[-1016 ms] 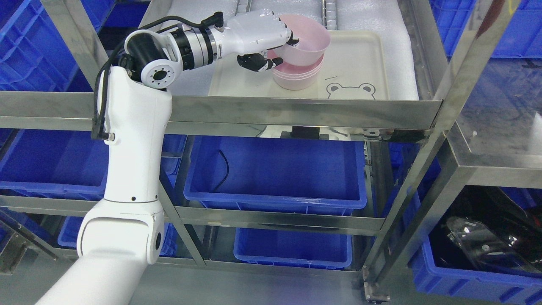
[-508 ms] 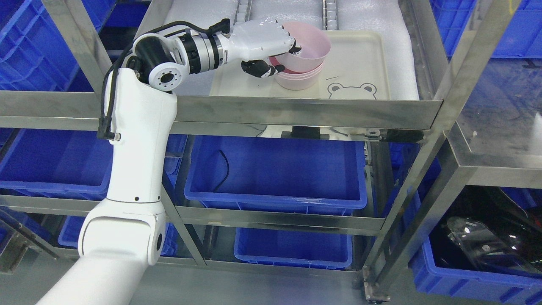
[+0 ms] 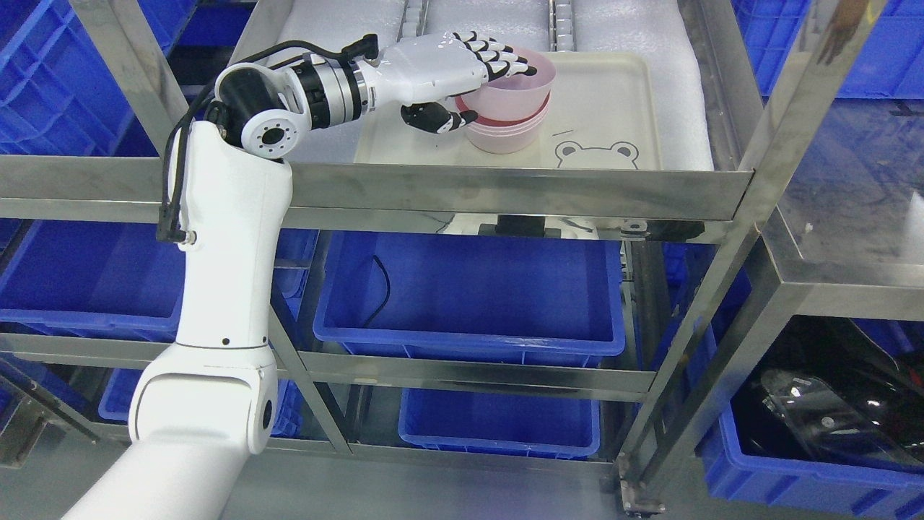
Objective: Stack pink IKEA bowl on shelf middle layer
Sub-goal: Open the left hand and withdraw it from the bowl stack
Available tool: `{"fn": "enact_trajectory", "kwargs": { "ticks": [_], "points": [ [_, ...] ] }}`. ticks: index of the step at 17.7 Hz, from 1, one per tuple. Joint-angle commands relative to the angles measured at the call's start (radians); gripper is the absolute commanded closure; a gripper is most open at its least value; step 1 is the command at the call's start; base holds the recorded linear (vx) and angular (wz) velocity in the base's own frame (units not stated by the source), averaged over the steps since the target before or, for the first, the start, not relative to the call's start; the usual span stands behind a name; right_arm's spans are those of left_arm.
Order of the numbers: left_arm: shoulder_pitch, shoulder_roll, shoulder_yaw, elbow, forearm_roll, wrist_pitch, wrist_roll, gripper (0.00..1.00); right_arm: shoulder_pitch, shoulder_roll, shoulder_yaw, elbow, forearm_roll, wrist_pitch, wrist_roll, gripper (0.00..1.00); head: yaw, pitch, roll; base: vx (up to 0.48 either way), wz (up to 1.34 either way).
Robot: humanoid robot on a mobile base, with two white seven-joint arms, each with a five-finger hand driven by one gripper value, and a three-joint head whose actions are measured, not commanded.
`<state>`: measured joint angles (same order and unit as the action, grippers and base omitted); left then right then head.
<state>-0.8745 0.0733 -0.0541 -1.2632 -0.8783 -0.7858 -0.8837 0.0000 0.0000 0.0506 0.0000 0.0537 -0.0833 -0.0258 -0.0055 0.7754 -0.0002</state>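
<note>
The left hand reaches over the shelf, fingers spread flat across the near rim of the top bowl, thumb below beside it, gripping nothing. That bowl sits nested in the pink stack on the cream tray, beside a printed bear.

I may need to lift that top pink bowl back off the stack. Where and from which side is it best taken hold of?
Probably at the rim of the top pink bowl, from the left, where the left hand already is. It sits nested in the lower bowl, so only its upper wall and thin open rim stand clear. Pinch the rim, fingers inside, thumb outside.
</note>
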Motion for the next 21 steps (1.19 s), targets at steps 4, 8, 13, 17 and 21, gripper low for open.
{"fn": "enact_trajectory", "kwargs": {
  "ticks": [4,8,13,17,21],
  "points": [
    [0.006,-0.003,0.042,0.036,0.215,0.0,-0.008,0.0,0.023,-0.017,0.0,-0.017,0.0,0.0,0.0,0.0,0.0,0.0,0.0,0.0,0.0],
    [-0.001,-0.052,0.069,0.062,0.388,0.031,0.003,0.0,0.023,-0.017,0.0,-0.017,0.0,0.0,0.0,0.0,0.0,0.0,0.0,0.0,0.0],
    [0.049,-0.056,-0.014,-0.011,0.682,0.131,0.07,0.0,0.023,-0.017,0.0,-0.017,0.0,0.0,0.0,0.0,0.0,0.0,0.0,0.0,0.0],
    [0.23,-0.056,-0.31,-0.113,0.711,0.137,0.164,0.0,0.023,-0.017,0.0,-0.017,0.0,0.0,0.0,0.0,0.0,0.0,0.0,0.0,0.0],
    [0.446,-0.056,-0.493,-0.123,0.708,0.084,0.2,0.0,0.023,-0.017,0.0,-0.017,0.0,0.0,0.0,0.0,0.0,0.0,0.0,0.0,0.0]
  ]
}}
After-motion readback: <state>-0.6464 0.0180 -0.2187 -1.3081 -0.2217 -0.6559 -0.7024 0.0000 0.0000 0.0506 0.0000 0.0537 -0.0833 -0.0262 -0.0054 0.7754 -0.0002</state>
